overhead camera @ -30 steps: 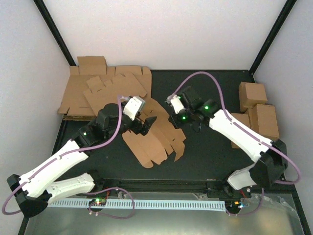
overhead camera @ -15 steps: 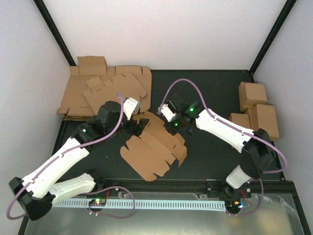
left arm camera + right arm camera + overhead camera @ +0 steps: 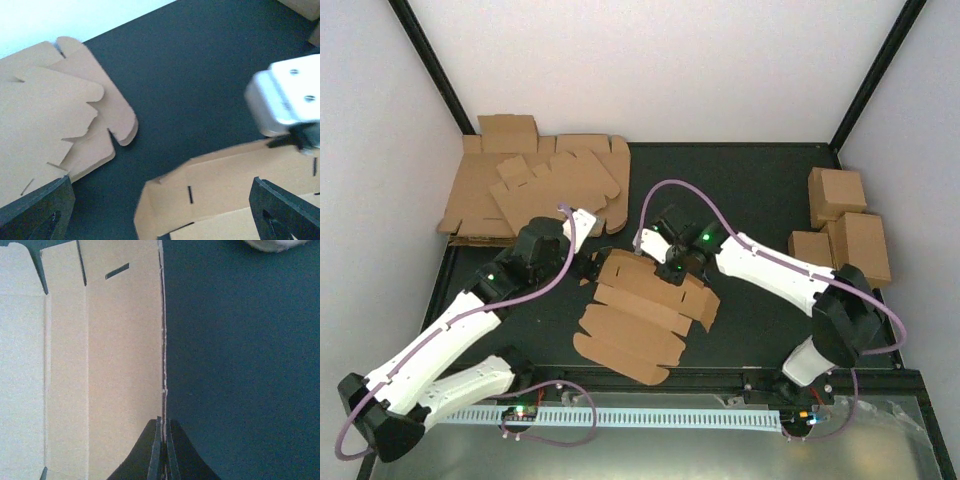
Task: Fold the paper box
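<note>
Black table (image 3: 760, 190) carries the paper box (image 3: 635, 320); right hand (image 3: 161, 425) pinches its 12 o'clock edge, left hand (image 3: 592, 266) spread at 10 o'clock; thin edge could slip out

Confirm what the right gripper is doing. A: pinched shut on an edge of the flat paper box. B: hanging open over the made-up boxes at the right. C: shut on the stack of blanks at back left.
A: in the right wrist view the right gripper is closed tight on the edge of the paper box, with only that thin cardboard edge between its tips.
</note>
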Motion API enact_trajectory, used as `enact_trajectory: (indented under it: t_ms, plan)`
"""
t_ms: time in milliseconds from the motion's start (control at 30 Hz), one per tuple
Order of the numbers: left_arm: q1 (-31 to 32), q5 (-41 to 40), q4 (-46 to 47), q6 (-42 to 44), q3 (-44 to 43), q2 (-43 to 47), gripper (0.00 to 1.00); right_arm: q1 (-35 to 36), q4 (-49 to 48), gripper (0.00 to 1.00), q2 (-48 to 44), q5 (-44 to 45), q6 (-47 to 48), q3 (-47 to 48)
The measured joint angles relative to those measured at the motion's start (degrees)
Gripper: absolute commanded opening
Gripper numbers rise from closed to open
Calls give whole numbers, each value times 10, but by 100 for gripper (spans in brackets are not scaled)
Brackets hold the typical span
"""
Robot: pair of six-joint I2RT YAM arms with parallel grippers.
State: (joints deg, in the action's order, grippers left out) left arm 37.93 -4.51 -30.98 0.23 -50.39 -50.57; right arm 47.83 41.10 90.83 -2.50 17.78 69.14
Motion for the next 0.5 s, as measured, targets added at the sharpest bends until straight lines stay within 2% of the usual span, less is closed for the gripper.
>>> enact_trajectory:
  t_ms: [333, 500]
  plan:
    - [-33, -13, 19, -26, 5, -1, 99, 36, -66, 3, -37, 95, 129, -21]
    - [-37, -8, 16, -28, 5, 2, 99, 46, -144, 3, -62, 126, 165, -87]
